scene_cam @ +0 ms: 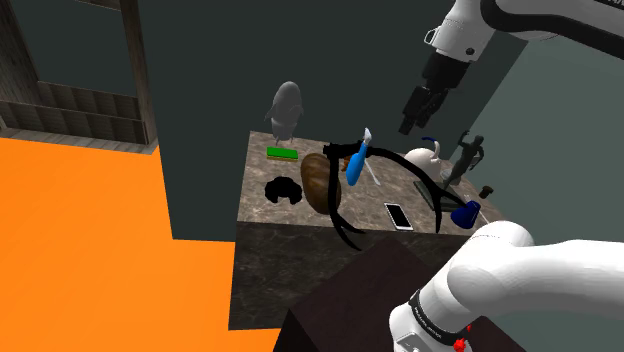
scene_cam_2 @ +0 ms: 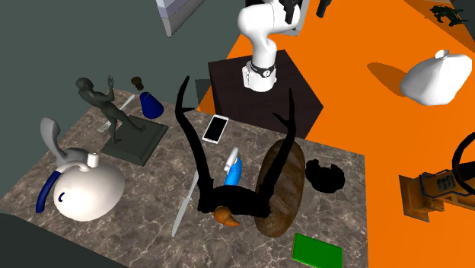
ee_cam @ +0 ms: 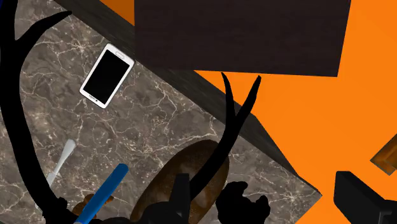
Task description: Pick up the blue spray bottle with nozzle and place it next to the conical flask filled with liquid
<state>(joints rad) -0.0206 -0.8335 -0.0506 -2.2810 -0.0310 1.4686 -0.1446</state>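
Wide open and empty, my pincer (scene_cam: 415, 110) hangs high above the worktop (scene_cam: 372, 196). Below it, towards the shoulder view's left, the blue spray bottle (scene_cam: 354, 165) leans tilted among black antlers (scene_cam_2: 213, 196) near the worktop's middle. Its nozzle end points up and away from the stand-side edge, where the conical flask (scene_cam: 465, 213) sits. I judge I must descend between the tines.

Blue spray bottle (ee_cam: 105, 189) cut by frame edge, partly behind black antlers (ee_cam: 230, 133)
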